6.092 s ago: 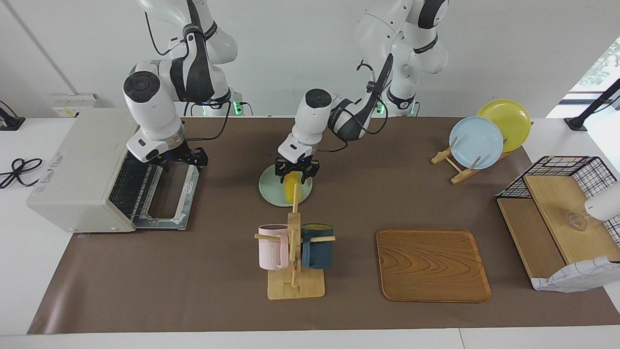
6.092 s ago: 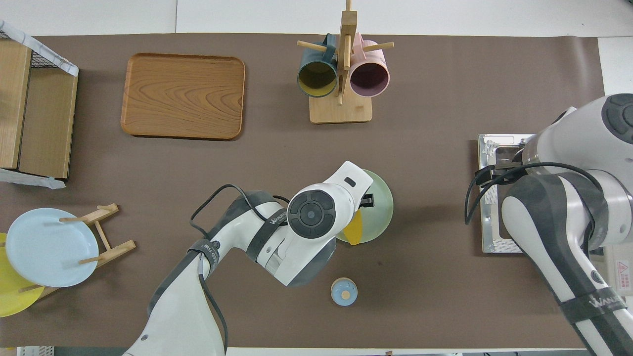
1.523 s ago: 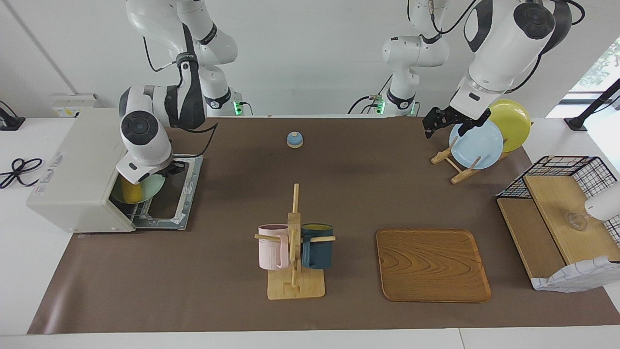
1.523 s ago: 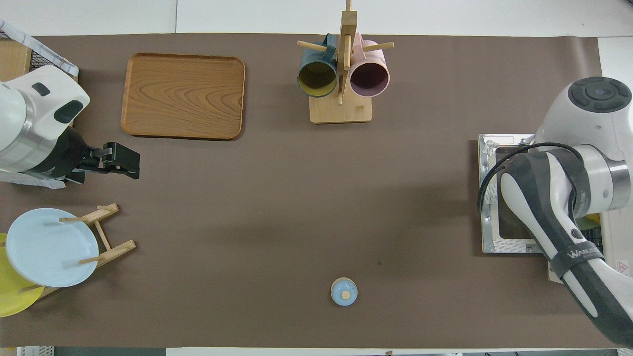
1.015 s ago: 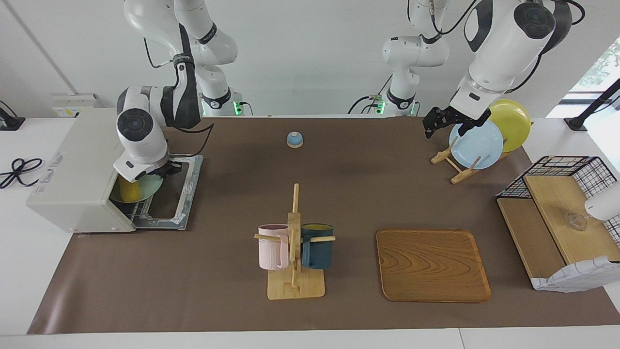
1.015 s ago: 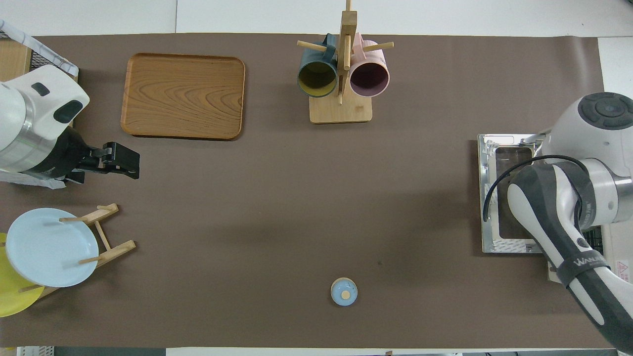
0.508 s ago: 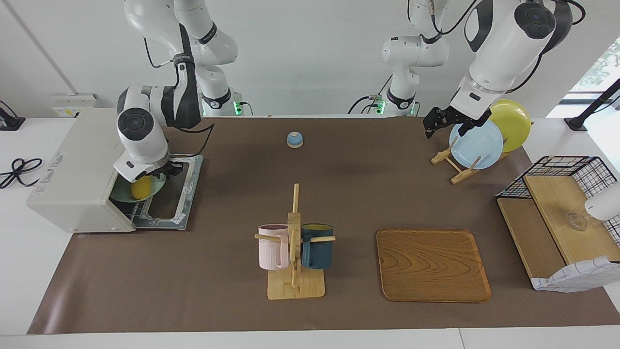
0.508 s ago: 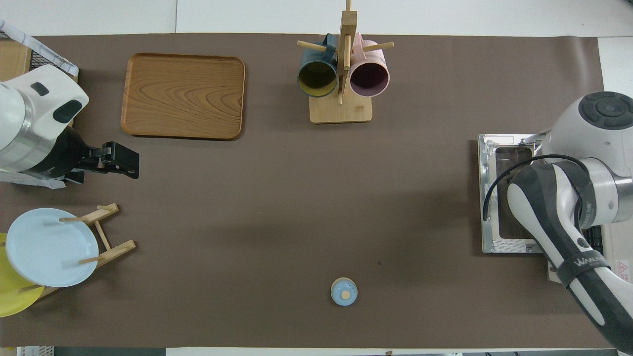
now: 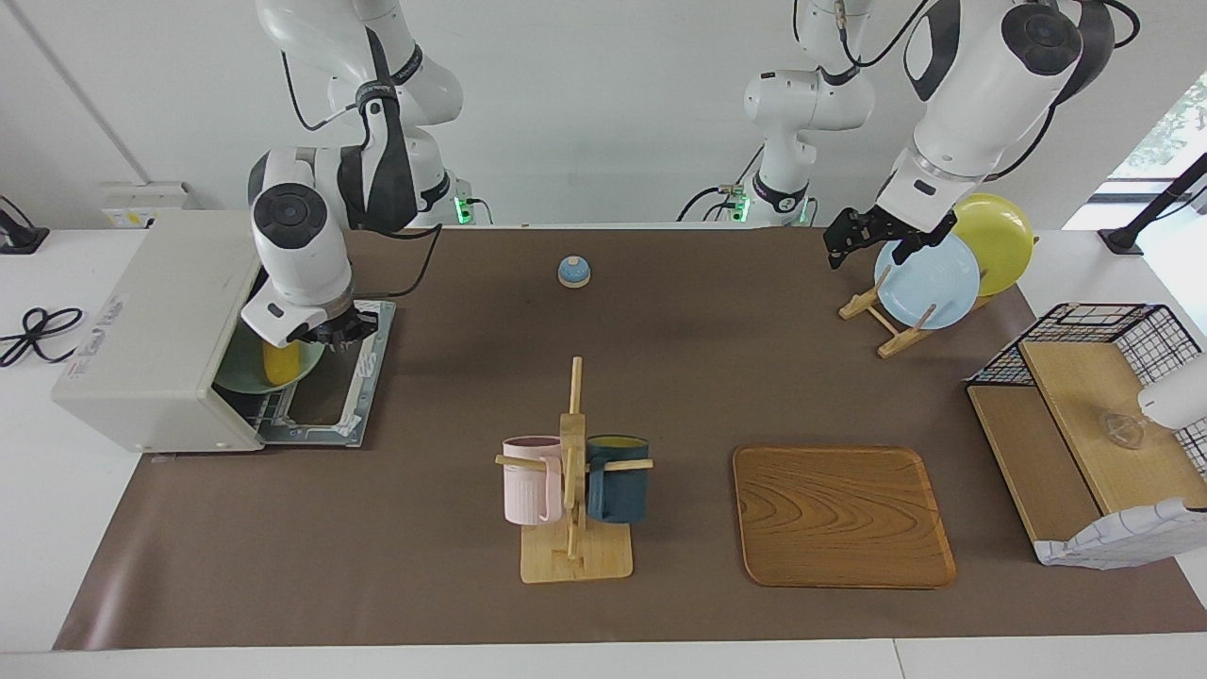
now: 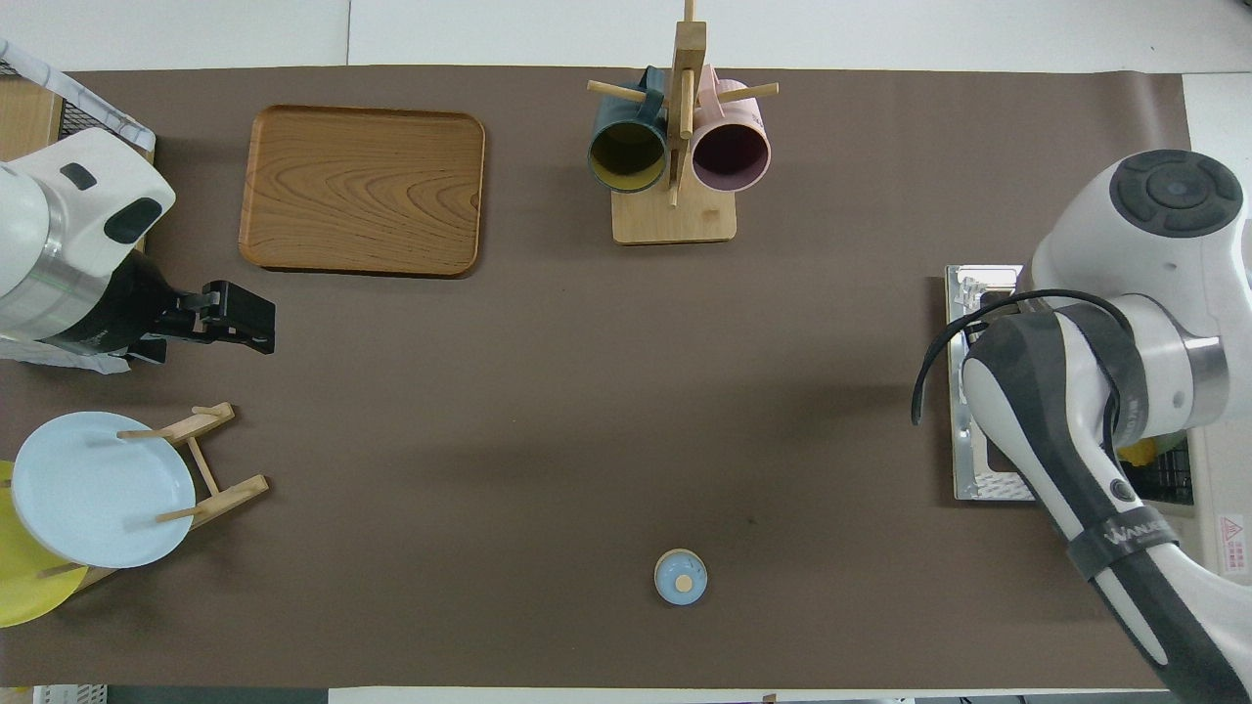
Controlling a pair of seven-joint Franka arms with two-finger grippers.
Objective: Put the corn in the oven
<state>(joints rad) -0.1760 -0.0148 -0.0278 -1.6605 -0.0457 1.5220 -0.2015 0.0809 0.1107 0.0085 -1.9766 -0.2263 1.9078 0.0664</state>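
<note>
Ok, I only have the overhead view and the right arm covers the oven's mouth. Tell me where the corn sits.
Observer: The corn lies on a pale green plate, just inside the mouth of the oven, on its wire rack.
Operator: Now report the right hand.
Observer: The right hand is shut. It hangs over the outer end of the folded-down door, right beside the plate's rim. I cannot tell whether it touches the plate.
</note>
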